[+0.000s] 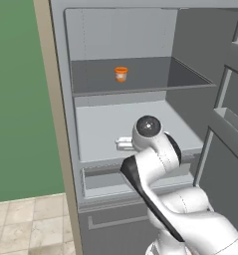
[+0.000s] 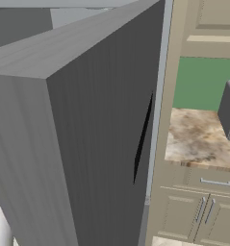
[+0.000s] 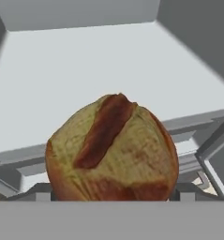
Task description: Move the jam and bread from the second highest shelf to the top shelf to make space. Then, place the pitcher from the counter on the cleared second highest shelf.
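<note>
The orange jam (image 1: 121,73) stands upright on the dark grey top shelf (image 1: 190,74) of the open fridge. In the hand view the round brown bread (image 3: 112,150) sits very close between my gripper's (image 3: 113,190) grey fingers (image 3: 38,191), which press against its sides. It hangs over the grey front lip of the pale second highest shelf (image 3: 85,70). From the left base view my gripper (image 1: 122,143) is at that shelf's (image 1: 105,124) front edge, and my wrist hides the bread. The marbled counter (image 2: 198,139) lies to the right. The pitcher is out of view.
The open fridge door (image 2: 87,144) stands wide in the right base view. Its inner door bins (image 1: 230,114) run along the right of the left base view. A drawer (image 1: 105,182) sits under the pale shelf. A grey appliance (image 2: 229,110) stands on the counter.
</note>
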Motion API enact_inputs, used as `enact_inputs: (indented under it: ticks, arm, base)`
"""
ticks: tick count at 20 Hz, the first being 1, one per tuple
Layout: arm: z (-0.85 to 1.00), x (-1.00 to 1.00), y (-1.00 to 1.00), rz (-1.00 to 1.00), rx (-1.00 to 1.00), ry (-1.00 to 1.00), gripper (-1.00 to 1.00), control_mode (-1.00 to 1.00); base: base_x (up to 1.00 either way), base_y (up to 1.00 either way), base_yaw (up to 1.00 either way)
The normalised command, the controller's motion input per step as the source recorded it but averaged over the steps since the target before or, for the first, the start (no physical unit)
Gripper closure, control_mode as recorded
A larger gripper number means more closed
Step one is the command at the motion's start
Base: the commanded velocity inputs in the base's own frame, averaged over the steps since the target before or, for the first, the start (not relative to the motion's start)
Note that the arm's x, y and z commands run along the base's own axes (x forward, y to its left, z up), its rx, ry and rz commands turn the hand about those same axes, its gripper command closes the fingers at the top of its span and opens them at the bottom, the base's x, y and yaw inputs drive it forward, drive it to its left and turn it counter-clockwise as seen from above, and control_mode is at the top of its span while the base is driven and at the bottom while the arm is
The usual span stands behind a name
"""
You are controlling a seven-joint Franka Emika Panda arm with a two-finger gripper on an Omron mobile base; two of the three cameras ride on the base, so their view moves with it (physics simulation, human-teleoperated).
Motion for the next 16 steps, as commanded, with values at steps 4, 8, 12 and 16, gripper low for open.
enact_inputs:
  ticks: [4, 8, 12, 16]
  arm:
    - [0.98, -0.15, -0.15, -0.1, 0.0, -0.05, 1.0, -1.0]
    - [0.91, -0.02, -0.18, -0.1, 0.0, -0.04, 1.0, -1.0]
    - [0.75, 0.0, -0.31, -0.1, 0.0, -0.02, 1.0, -1.0]
    - [0.62, 0.01, -0.48, -0.09, 0.0, 0.0, 1.0, -1.0]
  base:
    - [0.0, 0.0, 0.0]
    - [0.0, 0.0, 0.0]
    - [0.0, 0.0, 0.0]
    - [0.0, 0.0, 0.0]
